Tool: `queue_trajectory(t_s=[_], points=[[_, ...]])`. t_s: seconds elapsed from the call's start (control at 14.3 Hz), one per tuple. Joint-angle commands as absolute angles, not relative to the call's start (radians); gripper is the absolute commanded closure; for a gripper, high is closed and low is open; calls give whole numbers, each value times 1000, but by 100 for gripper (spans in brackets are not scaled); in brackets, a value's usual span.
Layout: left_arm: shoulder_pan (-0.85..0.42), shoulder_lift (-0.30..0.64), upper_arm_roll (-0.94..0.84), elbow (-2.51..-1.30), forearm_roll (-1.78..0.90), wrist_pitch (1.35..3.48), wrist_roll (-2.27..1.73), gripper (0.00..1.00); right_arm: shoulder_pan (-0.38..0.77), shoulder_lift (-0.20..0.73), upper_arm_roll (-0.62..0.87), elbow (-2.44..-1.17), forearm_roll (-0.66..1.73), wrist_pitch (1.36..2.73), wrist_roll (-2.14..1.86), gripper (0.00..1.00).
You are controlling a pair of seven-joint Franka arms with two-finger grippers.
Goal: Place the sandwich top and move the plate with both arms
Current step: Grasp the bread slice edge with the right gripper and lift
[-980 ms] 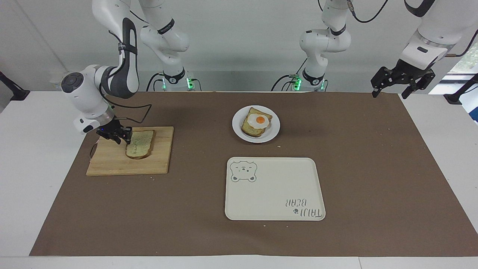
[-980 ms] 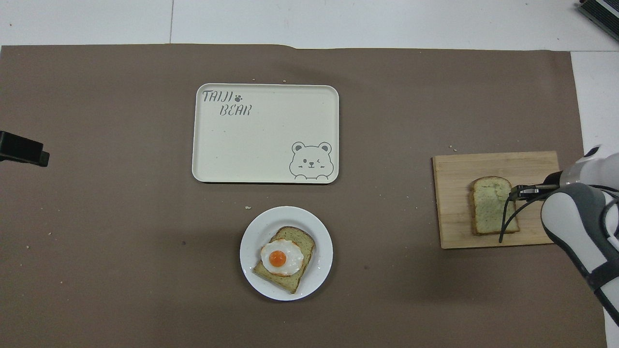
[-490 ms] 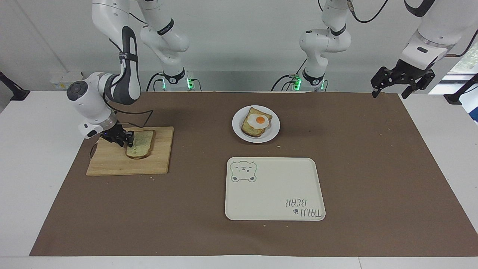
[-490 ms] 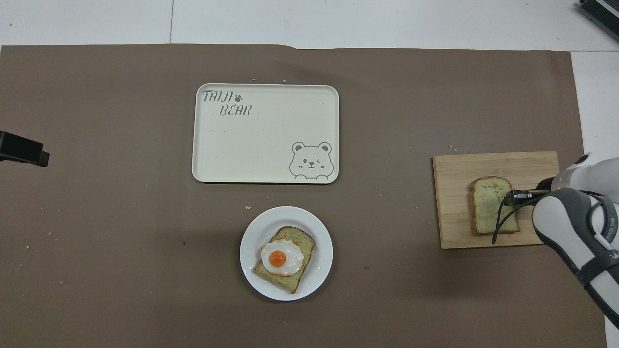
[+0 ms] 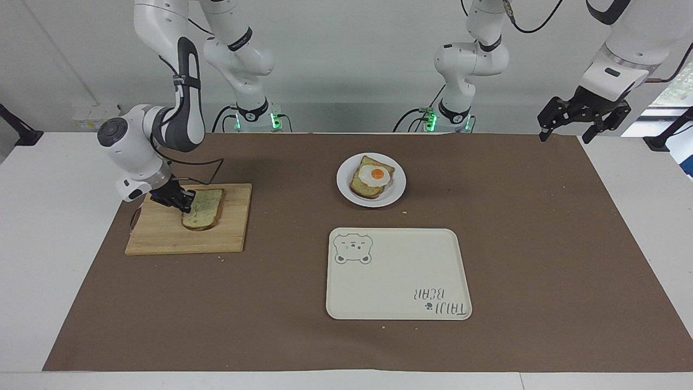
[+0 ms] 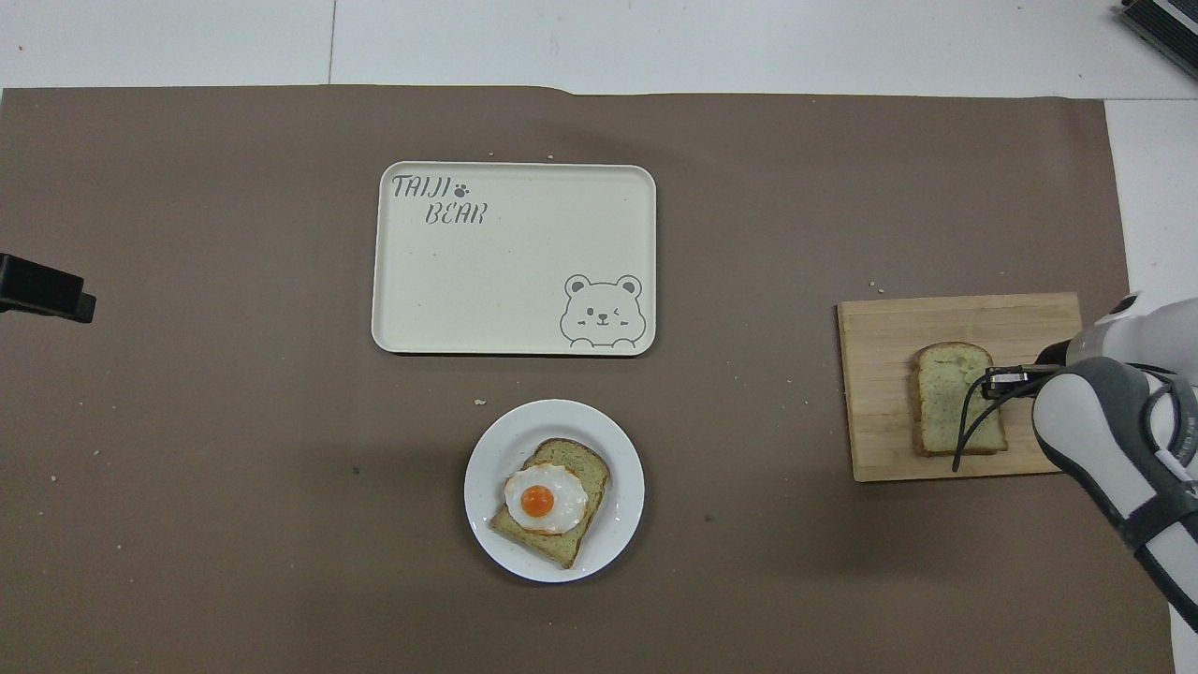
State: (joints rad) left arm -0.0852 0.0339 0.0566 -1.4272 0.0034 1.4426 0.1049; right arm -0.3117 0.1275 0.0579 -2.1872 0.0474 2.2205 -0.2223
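The sandwich top [image 5: 206, 210] [image 6: 945, 402], a plain slice of bread, lies on the wooden cutting board [image 5: 162, 238] [image 6: 875, 328] at the right arm's end of the table. My right gripper [image 5: 184, 205] [image 6: 990, 380] is low at the slice's edge, shut on it. The white plate [image 5: 344, 187] [image 6: 487, 449] carries a bread slice with a fried egg [image 5: 372, 176] [image 6: 545, 501] and sits mid-table, near the robots. My left gripper [image 5: 583, 122] [image 6: 42, 298] hangs open and raised over the left arm's end of the table, holding nothing.
A cream rectangular tray with a bear drawing [image 5: 398, 273] [image 6: 515, 271] lies farther from the robots than the plate. A brown mat [image 5: 541, 244] covers the table, with crumbs scattered on it.
My right gripper came down onto the slice's edge and closed on it. The left arm has not moved.
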Motion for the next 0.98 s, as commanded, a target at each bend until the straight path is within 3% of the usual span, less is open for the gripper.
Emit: queue_trajectory(t_s=[0.0, 0.35, 0.49, 0.91], points=[[-77, 31, 55, -1414, -8, 1422, 114, 0, -327, 109, 60, -2091, 55, 2088, -256, 100], [-77, 31, 55, -1414, -6, 1422, 114, 0, -319, 61, 71, -2000, 69, 1962, -261, 100], [-77, 31, 55, -1414, -6, 1422, 114, 0, -319, 52, 66, -1993, 203, 1910, -307, 100], [-77, 31, 55, -1414, -8, 1420, 114, 0, -200, 35, 77, -2029, 328, 1936, -241, 100]])
